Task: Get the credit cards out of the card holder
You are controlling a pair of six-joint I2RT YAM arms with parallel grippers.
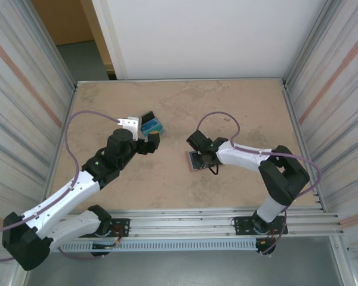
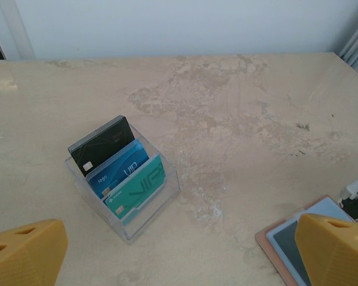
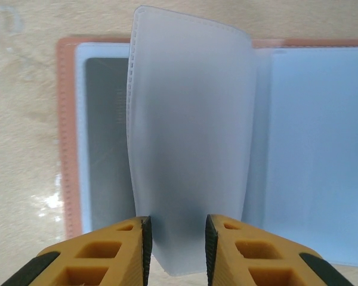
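The card holder (image 3: 65,149) lies open on the table, salmon-pink outside and blue-grey inside; it also shows as the card holder (image 1: 194,161) and the card holder (image 2: 268,241). A dark credit card (image 3: 104,131) sits in its left pocket. A frosted inner sleeve (image 3: 191,119) stands lifted, its lower end between the parted fingers of my right gripper (image 3: 178,244), which hovers over the holder. My left gripper (image 2: 179,259) is wide open and holds nothing, just short of a clear stand (image 2: 167,185) holding a black card (image 2: 104,143), a blue card (image 2: 122,167) and a teal card (image 2: 137,187).
The clear stand (image 1: 152,126) sits left of centre on the beige tabletop (image 1: 227,113). Ribbed metal walls close in the left and right sides, and a white wall stands at the back. A purple cable loops over each arm.
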